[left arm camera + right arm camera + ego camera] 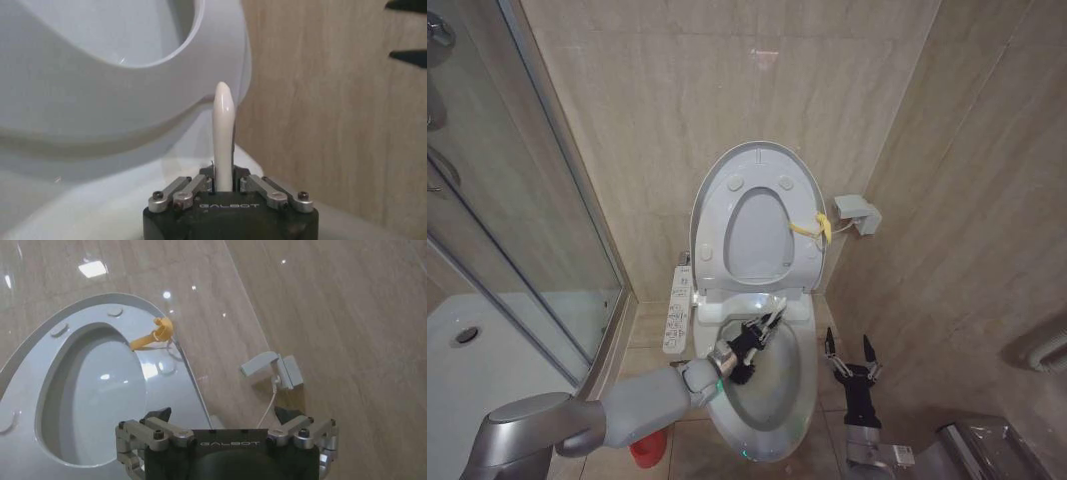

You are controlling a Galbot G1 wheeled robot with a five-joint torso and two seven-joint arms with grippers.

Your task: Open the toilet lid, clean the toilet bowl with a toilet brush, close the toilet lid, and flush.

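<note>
Around the left gripper [749, 345] we see the side button panel [678, 310] just to its left, a red holder [649, 447] on the floor below the forearm, and the glass shower door [517, 230] well off to the left. Beyond the gripper the toilet lid [759, 215] stands raised against the tiled wall with the seat ring [87, 405] folded up against it; a yellow strap [812, 228] hangs at the lid's right edge, and a small grey wall box [857, 213] sits further right. Nothing blocks the bowl opening.

The left arm reaches in from the lower left, forearm angled up and to the right, wrist over the near-left rim of the toilet bowl [772, 395]. Its fingers are clamped on the thin light handle of the toilet brush [223, 145], which sticks straight out from between them in the left wrist view. The black mass under the gripper is probably the bristle head, though we can't separate it cleanly from the gripper body.

The right gripper [849, 352] waits beside the bowl's right side, pointing up, fingers spread wide, holding nothing.

The bowl is white and glossy and the lid's underside shows round bumpers.
</note>
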